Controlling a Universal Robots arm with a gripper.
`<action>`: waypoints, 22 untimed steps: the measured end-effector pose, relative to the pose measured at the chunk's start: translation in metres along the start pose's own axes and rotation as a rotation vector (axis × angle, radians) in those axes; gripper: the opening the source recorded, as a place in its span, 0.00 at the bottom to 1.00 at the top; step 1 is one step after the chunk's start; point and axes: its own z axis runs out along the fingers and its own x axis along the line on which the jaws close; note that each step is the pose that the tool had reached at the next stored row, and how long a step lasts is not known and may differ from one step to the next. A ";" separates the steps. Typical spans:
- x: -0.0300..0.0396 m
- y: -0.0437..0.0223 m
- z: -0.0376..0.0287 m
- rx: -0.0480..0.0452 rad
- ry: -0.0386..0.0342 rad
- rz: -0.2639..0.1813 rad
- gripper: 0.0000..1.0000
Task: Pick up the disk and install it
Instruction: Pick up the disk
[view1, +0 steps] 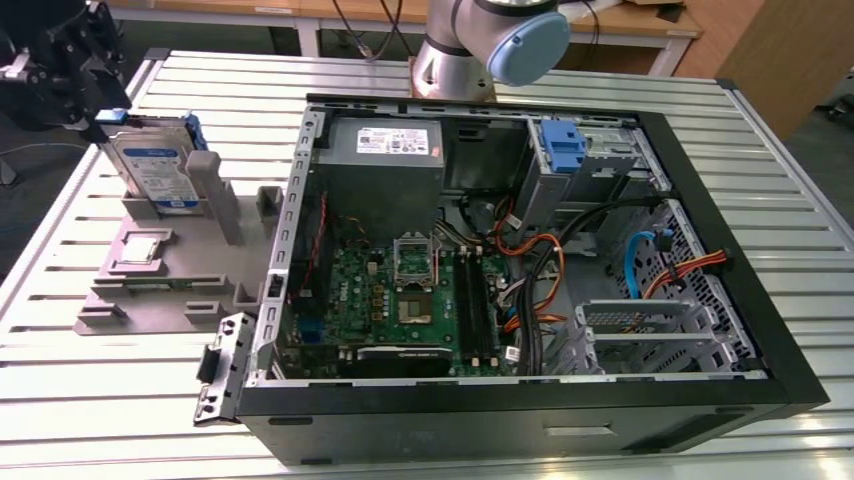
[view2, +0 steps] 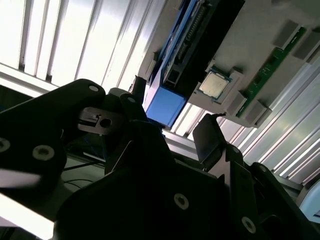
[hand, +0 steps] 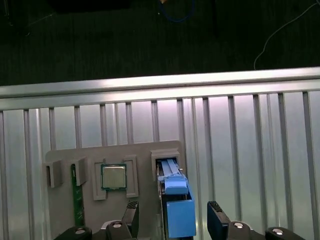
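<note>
We see the hand (hand: 173, 209) open, straddling the blue-framed disk (view1: 151, 168), which stands upright in the grey holder (view1: 160, 275) at the exterior view's left of the worktop (view1: 80, 400).

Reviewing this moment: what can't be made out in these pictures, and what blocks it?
1. First wrist view: the disk is seen edge-on, so its label face is hidden. The bottom edge cuts off the open gripper behind its fingers.
2. Second wrist view: the top edge cuts off part of the disk.
3. Exterior view: the grey holder hides the disk's lower edge, and the left edge cuts off the gripper.
</note>
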 end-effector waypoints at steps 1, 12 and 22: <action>0.0000 0.0001 0.0015 0.0000 -0.0001 0.000 0.65; 0.0004 0.0001 0.0199 -0.0002 -0.0001 0.000 0.65; -0.0018 0.0005 0.0280 -0.0011 -0.0046 -0.025 0.65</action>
